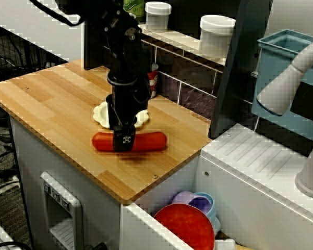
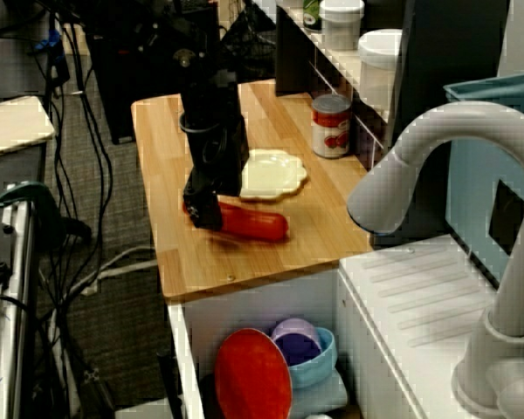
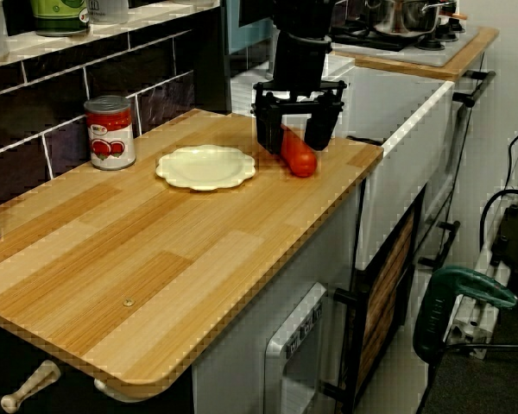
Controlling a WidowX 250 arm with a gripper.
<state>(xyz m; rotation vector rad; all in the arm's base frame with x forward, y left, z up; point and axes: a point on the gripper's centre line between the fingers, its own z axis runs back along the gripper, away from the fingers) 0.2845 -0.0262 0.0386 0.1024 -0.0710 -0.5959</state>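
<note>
Fingers (image 3: 268,131) of the black gripper (image 3: 295,145) spread wide, straddling the red sausage (image 3: 301,160) lying flat on the wooden counter (image 3: 155,259), not visibly pinching it. Sitting just beside the sausage, a cream plate (image 3: 205,166); standing farther off by the tiled wall, a tomato can (image 3: 110,132).

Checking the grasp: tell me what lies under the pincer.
A red sausage lies on the wooden counter between the pincer's open fingers; they hide part of its middle.
</note>
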